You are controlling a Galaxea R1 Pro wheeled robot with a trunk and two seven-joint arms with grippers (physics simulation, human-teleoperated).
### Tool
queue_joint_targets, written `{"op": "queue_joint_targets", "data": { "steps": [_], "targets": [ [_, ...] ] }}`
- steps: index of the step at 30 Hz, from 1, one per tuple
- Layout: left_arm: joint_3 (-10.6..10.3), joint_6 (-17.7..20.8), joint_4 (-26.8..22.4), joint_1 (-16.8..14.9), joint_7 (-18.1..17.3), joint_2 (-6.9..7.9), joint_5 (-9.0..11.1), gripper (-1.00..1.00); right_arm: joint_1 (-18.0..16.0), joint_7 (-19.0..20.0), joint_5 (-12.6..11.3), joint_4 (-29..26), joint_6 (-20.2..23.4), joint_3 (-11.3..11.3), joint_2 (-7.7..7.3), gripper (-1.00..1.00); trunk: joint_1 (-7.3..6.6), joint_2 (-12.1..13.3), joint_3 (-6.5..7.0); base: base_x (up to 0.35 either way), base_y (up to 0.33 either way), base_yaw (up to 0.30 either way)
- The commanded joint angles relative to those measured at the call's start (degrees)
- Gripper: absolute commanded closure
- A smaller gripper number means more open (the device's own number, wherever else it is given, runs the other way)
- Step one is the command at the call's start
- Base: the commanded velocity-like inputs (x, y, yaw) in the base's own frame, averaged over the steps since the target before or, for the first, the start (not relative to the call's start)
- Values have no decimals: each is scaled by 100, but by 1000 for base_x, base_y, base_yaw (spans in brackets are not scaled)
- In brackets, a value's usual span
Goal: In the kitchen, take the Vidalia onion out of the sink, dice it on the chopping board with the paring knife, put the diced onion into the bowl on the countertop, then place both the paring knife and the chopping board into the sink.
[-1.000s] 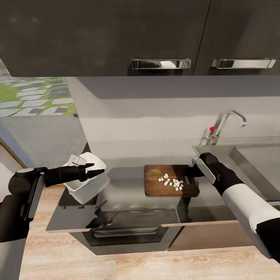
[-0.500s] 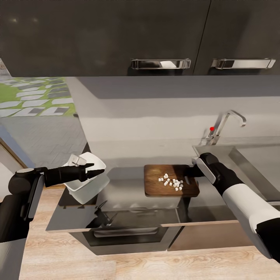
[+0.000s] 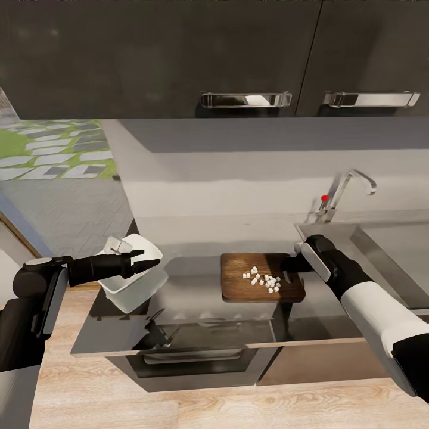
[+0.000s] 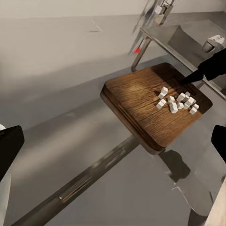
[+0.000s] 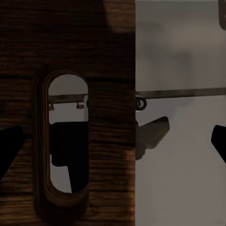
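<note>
My left jaws (image 3: 146,262) are spread wide and empty over the bowl (image 3: 134,286), which is at the counter's (image 3: 196,322) left end, I judge to take the dice. My right jaws (image 3: 292,262) sit spread at the board's (image 3: 238,283) right end, one finger either side of that edge beside the handle slot (image 5: 63,141), not yet gripping. The onion dice (image 3: 262,279) lie on the board, left of the sink (image 3: 387,244).
</note>
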Motion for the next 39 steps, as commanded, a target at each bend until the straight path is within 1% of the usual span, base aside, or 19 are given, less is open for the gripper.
{"op": "queue_joint_targets", "data": {
  "steps": [1,14,21,30,39],
  "targets": [
    [4,50,-3,-6,-16,0,6,-100,-4,-53,-46,416,20,40,-6,-100,5,-9,-12,0,0,0],
    [12,50,-3,-6,-16,0,7,-100,-4,-58,-46,416,26,42,-8,-100,5,-9,-12,0,0,0],
    [145,50,-3,-6,-16,0,6,-100,-4,-63,-46,416,28,46,-8,-100,5,-9,-12,0,0,0],
    [187,50,-3,-6,-15,-4,5,-100,-4,-63,-46,416,29,44,-10,-100,5,-9,-12,0,0,-1],
    [190,50,-3,-6,-16,-1,7,-100,-4,-63,-46,416,29,47,-8,-100,5,-9,-12,0,0,-112]
  ]
}}
